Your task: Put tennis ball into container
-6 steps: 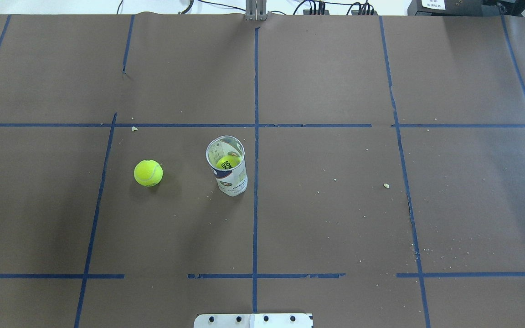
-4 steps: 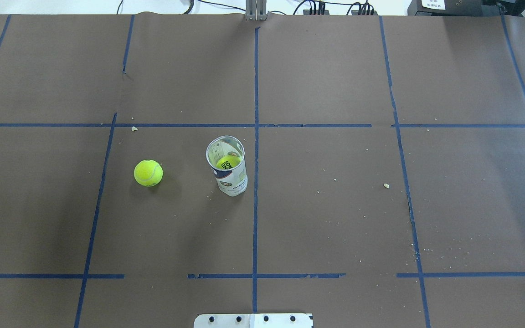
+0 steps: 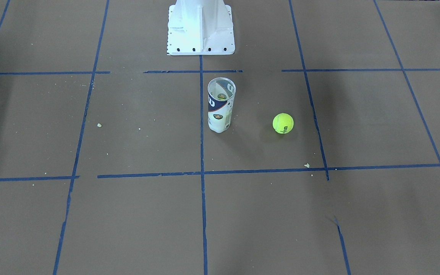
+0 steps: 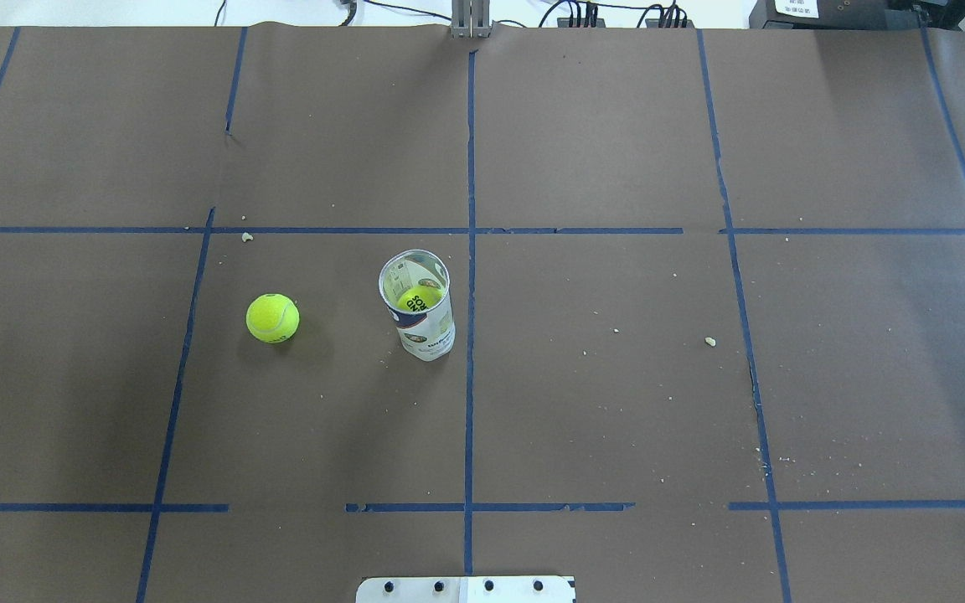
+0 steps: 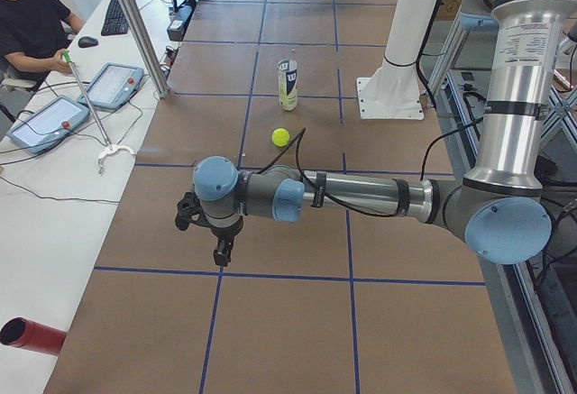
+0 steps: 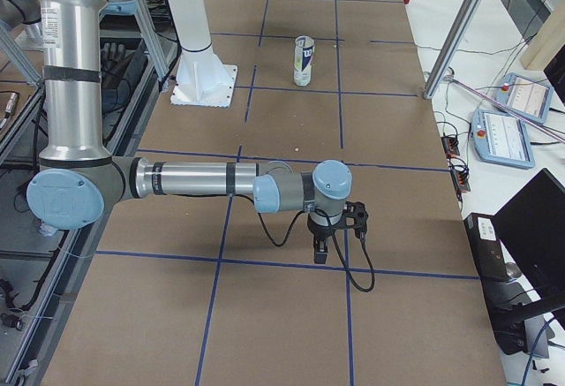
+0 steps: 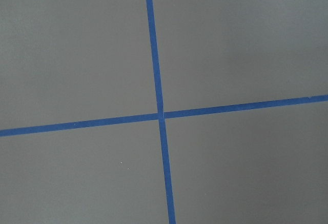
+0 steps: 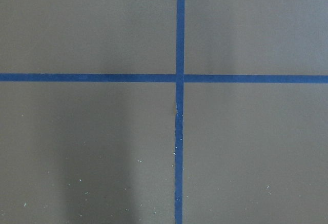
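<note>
Resting fuzzy round tennis ball near upright clear cylindrical container; left tool, right tool: opening not discernible.

The container stands upright on the table, out before the pedestal, a second ball inside it; the tennis ball lies apart, on the robot's left of it

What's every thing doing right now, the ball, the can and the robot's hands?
tennis ball: loose on the table, beside the container, not touching.
container: upright, top open, second ball inside.
left gripper: above the table; open or shut, cannot tell.
right gripper: above the table; open or shut, cannot tell.
</note>
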Motion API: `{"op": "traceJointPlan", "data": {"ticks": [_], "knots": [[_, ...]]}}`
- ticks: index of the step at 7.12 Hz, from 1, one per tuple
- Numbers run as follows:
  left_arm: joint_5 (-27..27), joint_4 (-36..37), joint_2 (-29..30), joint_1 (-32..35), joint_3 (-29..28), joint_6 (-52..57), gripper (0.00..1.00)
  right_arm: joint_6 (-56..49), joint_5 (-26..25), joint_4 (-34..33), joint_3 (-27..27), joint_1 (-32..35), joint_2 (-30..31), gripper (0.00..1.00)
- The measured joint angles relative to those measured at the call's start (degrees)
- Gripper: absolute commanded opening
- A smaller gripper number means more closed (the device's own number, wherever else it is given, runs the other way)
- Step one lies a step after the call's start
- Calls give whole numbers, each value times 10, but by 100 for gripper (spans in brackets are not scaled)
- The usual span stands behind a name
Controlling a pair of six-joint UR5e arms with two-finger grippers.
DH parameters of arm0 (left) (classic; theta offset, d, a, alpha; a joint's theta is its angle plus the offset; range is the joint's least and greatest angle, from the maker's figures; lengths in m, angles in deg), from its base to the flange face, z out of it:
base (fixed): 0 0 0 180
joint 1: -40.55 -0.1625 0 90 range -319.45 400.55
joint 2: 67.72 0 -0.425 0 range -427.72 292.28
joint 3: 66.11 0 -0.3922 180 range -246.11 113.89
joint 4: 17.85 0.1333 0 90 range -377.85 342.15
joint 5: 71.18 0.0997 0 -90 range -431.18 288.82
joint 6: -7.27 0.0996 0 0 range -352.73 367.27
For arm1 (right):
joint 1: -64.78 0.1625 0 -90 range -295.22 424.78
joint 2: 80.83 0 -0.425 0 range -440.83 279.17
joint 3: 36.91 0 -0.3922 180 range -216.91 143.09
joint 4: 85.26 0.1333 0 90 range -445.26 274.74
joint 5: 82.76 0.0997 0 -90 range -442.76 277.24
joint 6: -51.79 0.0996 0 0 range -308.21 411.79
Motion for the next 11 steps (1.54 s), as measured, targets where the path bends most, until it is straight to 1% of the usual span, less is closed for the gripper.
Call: {"op": "traceJointPlan", "data": {"ticks": [1, 2, 3, 4, 6, 7, 8, 9, 10, 11], "knots": [[2, 1, 4, -1, 16, -3, 100, 0, 0, 0, 0, 0, 0, 100], [9, 2, 9, -4, 45, -23, 100, 0, 0, 0, 0, 0, 0, 100], [20, 3, 14, -16, 85, -65, 100, 0, 0, 0, 0, 0, 0, 100], [27, 5, 17, -42, 132, -118, 100, 0, 0, 0, 0, 0, 0, 100], [31, 6, 33, -121, 209, -265, 100, 0, 0, 0, 0, 0, 0, 100], [32, 6, 55, -168, 225, -342, 100, 0, 0, 0, 0, 0, 0, 100], [44, 6, 88, -226, 229, -418, 100, 0, 0, 0, 0, 0, 0, 100], [83, 6, 121, -292, 228, -491, 100, 0, 0, 0, 0, 0, 0, 100], [132, 4, 146, -358, 223, -545, 100, 0, 0, 0, 0, 0, 0, 100], [167, -1, 163, -411, 206, -580, 100, 0, 0, 0, 0, 0, 0, 100]]}}
